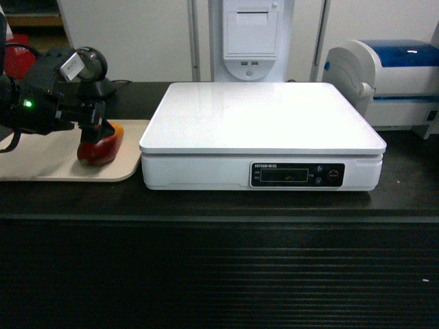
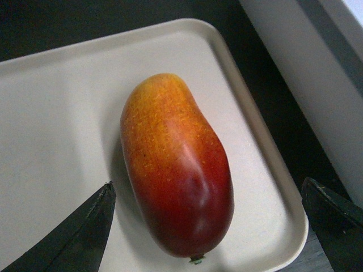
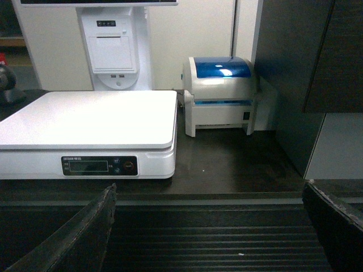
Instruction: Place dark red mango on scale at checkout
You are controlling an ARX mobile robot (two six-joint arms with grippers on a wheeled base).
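Observation:
The dark red mango (image 1: 101, 147) lies on its side on a beige tray (image 1: 41, 161), its orange-yellow end pointing away in the left wrist view (image 2: 173, 164). My left gripper (image 1: 96, 127) hovers just over it, open, its two dark fingers (image 2: 74, 232) spread on either side of the fruit without touching. The white scale (image 1: 264, 130) stands bare-topped on the black checkout counter (image 1: 219, 205), right of the tray. My right gripper (image 3: 207, 226) is open and holds nothing, in front of the counter's ribbed panel (image 3: 215, 243); it is outside the head view.
A white-and-blue printer (image 1: 391, 79) sits right of the scale, also in the right wrist view (image 3: 221, 93). A white receipt terminal (image 1: 250, 38) stands behind the scale. A black rounded device (image 1: 92, 68) rests behind the tray. A dark cabinet wall (image 3: 300, 85) rises at the right.

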